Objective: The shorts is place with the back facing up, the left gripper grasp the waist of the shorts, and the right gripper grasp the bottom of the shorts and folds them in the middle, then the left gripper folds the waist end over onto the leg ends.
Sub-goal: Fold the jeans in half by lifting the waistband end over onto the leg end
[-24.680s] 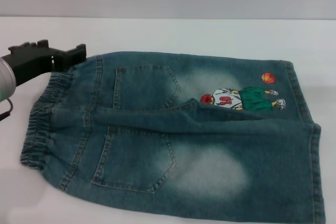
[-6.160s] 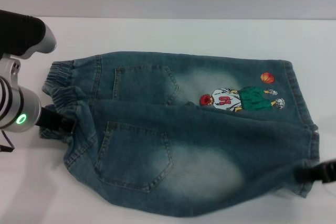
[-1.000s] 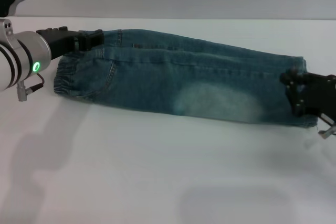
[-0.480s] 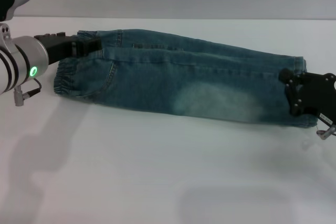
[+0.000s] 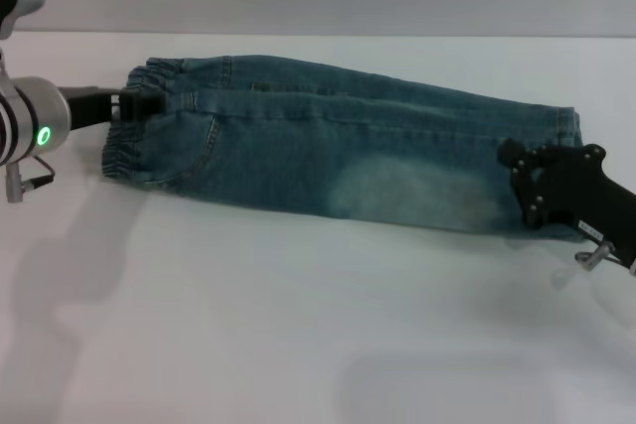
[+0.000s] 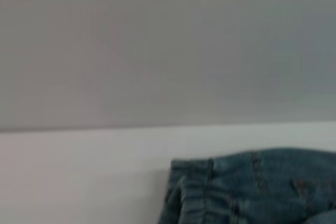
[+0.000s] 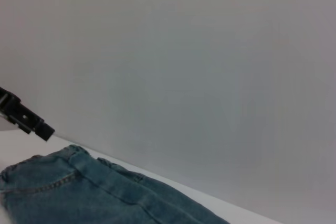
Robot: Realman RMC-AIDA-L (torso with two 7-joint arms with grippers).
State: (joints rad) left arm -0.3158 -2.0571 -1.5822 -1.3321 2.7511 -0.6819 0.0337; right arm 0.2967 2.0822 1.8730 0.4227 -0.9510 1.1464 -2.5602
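Near right: black right gripper (image 5: 532,186) over the leg ends (image 5: 568,171), fingers unreadable. Faded blue denim shorts (image 5: 338,151) lie folded lengthwise mid-table. Far left: green-lit left gripper (image 5: 134,104) touches the ruffled waist (image 5: 134,136), grip unclear. Next, probably: carry waist rightward onto hems.

no readable txt, labels or nos. anywhere (incl. on the shorts (image 5: 338,161)).

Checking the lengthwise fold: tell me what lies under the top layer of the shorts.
Under the shorts' top layer only a strip of the lower half shows, along the far edge, resting on the white table. The rest of that half, cartoon print included, is covered.
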